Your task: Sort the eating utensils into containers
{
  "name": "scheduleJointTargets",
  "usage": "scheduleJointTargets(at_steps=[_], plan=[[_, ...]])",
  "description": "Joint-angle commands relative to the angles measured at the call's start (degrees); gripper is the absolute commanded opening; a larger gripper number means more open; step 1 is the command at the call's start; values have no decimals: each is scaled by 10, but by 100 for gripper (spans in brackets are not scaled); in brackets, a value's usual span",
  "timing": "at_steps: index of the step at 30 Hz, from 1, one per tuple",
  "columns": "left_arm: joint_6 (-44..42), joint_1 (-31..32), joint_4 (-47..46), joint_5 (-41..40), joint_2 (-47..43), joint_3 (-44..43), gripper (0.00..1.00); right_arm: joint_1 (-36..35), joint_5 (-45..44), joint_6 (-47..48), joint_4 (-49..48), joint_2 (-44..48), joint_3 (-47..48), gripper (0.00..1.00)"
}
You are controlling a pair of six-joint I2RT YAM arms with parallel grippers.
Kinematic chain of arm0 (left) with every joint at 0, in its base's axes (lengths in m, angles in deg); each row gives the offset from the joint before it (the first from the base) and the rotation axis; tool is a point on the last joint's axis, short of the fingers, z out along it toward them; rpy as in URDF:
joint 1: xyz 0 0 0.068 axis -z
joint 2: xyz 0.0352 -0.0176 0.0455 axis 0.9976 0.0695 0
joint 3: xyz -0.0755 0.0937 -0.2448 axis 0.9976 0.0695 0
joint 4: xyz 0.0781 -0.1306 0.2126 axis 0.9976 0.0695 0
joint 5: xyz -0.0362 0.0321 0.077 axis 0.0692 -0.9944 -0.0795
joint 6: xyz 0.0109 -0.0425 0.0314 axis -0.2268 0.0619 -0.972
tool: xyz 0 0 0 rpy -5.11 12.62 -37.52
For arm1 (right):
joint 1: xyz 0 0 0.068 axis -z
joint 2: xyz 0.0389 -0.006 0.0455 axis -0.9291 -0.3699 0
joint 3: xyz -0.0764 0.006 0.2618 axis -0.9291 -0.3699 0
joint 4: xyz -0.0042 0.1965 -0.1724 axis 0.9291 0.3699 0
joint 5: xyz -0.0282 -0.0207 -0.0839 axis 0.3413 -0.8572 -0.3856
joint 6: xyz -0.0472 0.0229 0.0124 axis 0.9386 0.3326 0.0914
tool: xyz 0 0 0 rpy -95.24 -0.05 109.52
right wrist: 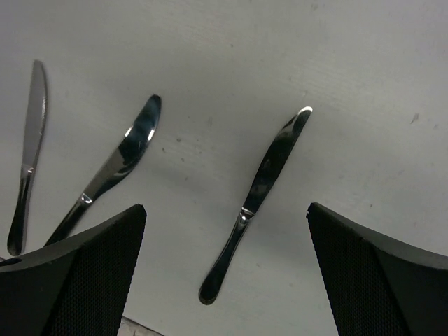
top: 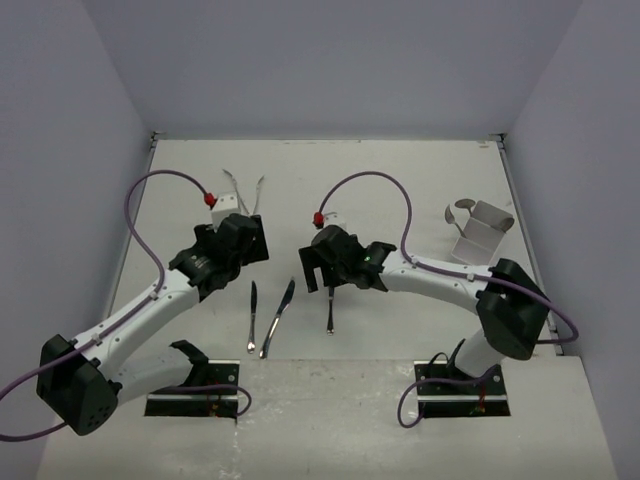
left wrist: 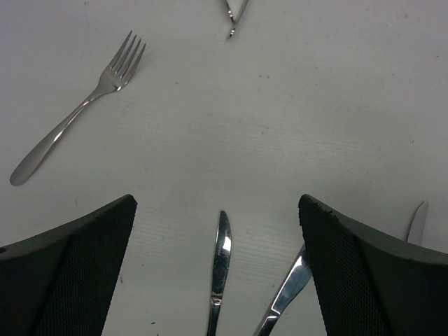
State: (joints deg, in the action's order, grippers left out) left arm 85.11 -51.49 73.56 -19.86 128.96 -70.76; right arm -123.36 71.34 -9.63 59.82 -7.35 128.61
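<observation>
1. Three knives lie on the table (top: 400, 180) just beyond the arm bases, with their handles toward the bases and their blades pointing away.
2. The left knife (top: 252, 315) lies nearly straight. The middle knife (top: 278, 318) slants beside it, so their handle ends are close and their blades spread apart.
3. The right knife (top: 330, 312) lies apart from those two, to their right, with its blade end under the right arm's wrist.
4. The right gripper (right wrist: 225, 207) hangs over the right knife with its jaws spread wide, holding nothing. In the right wrist view that knife lies flat on the table between the two fingers (right wrist: 70, 273), and neither finger touches it.
5. The left gripper (left wrist: 217, 204) hangs slightly farther out, above the blade tip of the left knife. Its jaws are also wide apart and hold nothing, and the tip shows on the table between its fingers (left wrist: 70, 273).
6. The box (top: 478, 240) sits at the right side of the table, well apart from the knives. It is pale with thin walls.
7. A curved silver piece, seemingly a spoon (top: 458, 212), sticks out at the box's left end.
8. A fork (left wrist: 77, 112) lies on the table beyond the left gripper, with its tines pointing away from the arm.
9. Another slim piece (top: 260, 190) lies just right of the fork. Only its tip reaches the left wrist view, and I cannot tell what kind it is.
</observation>
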Motion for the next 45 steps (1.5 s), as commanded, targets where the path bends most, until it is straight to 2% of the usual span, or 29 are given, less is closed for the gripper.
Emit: scheduleJointTargets(at_steps=[1,5,12,13,19,22,23,27,30,36,40,45], plan=[[29,-2,22,12,14,-23,100,-17,-41,-104,42,-33,6,99],[25,-3,45,32,34,-39,100,-34,-48,-187,85,-52,13,99],[42,-3,37,78,-2,2,100,-77,-70,-239,123,-95,15,98],[41,-2,36,83,-16,9,100,-84,-66,-236,129,-105,21,93],[41,-2,38,75,-59,17,100,-93,-65,-267,145,-119,9,81],[40,-2,36,75,-69,13,100,-93,-68,-273,156,-130,17,63],[40,-3,36,76,-69,12,100,-93,-68,-273,166,-142,22,53],[40,-3,37,73,-66,11,100,-92,-72,-283,175,-160,29,37],[39,-2,35,74,-63,10,100,-90,-79,-287,175,-170,31,33],[30,-3,33,80,-60,5,100,-79,-74,-292,180,-185,33,30],[24,-3,33,75,-64,2,100,-70,-66,-299,180,-190,22,22],[19,-2,34,73,-64,-3,100,-58,-64,-303,179,-200,18,23]])
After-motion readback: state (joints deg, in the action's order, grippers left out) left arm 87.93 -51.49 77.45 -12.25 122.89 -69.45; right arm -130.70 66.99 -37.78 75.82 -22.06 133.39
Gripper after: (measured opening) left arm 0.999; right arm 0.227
